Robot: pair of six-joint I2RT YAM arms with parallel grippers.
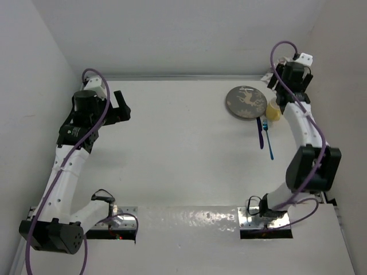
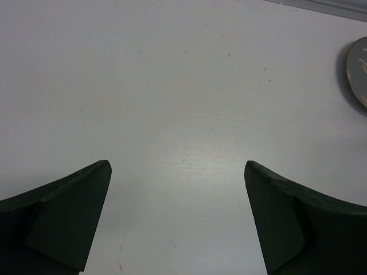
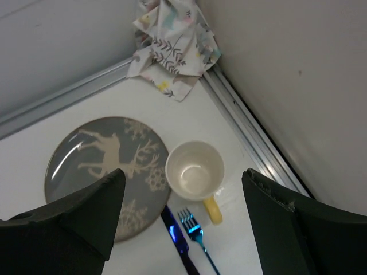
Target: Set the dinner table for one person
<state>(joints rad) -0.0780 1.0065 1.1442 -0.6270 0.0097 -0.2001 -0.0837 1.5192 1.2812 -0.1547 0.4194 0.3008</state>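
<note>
The dinner table (image 1: pixel 183 149) is a plain white tabletop with a metal edge rail. At its far right lie a grey plate with a deer print (image 1: pixel 248 102), a yellow mug with a cream inside (image 1: pixel 274 109), a blue knife (image 1: pixel 260 133) and a blue fork (image 1: pixel 268 139). My right gripper (image 3: pixel 183 173) is open and empty, held above the mug (image 3: pixel 195 171), with the plate (image 3: pixel 106 172) to its left and the knife (image 3: pixel 178 240) and fork (image 3: pixel 194 232) below. My left gripper (image 2: pixel 178 166) is open and empty over bare table at the far left (image 1: pixel 121 106).
A crumpled cloth with pastel animals and leaves (image 3: pixel 172 51) lies bunched in the far right corner against the walls. The rail (image 3: pixel 252 137) and the side wall run close to the mug. The plate's edge shows at the right of the left wrist view (image 2: pixel 358 71).
</note>
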